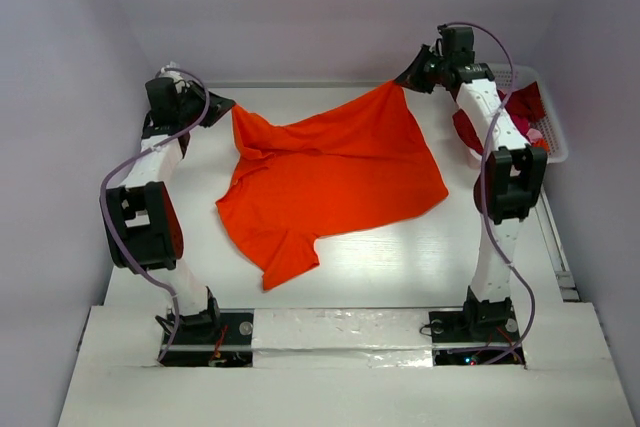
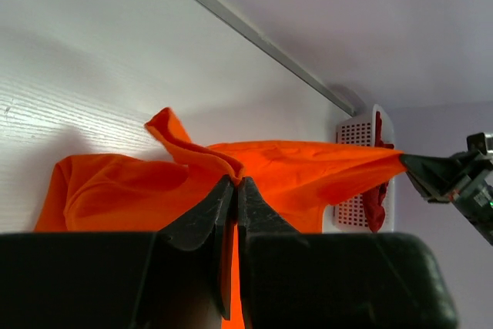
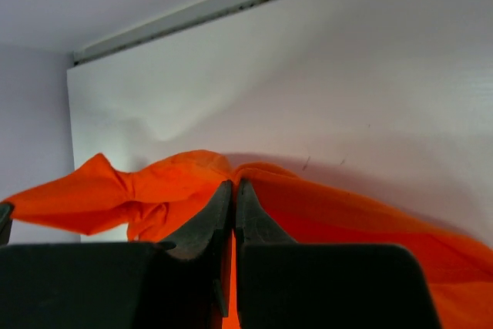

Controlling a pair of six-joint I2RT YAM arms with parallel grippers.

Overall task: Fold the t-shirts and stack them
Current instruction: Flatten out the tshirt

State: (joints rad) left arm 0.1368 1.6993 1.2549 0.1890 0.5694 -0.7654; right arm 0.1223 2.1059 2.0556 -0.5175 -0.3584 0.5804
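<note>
A bright orange-red t-shirt lies spread on the white table, its far edge lifted at both corners. My left gripper is shut on the shirt's far left corner; the left wrist view shows cloth pinched between the jaws. My right gripper is shut on the far right corner, with cloth bunched at the jaw tips in the right wrist view. A sleeve points toward the near edge. Dark crimson shirts with a bit of pink lie in the basket at the right.
A white lattice basket stands at the far right, behind my right arm; it also shows in the left wrist view. Walls close the table at the back and both sides. A metal rail runs along the right edge.
</note>
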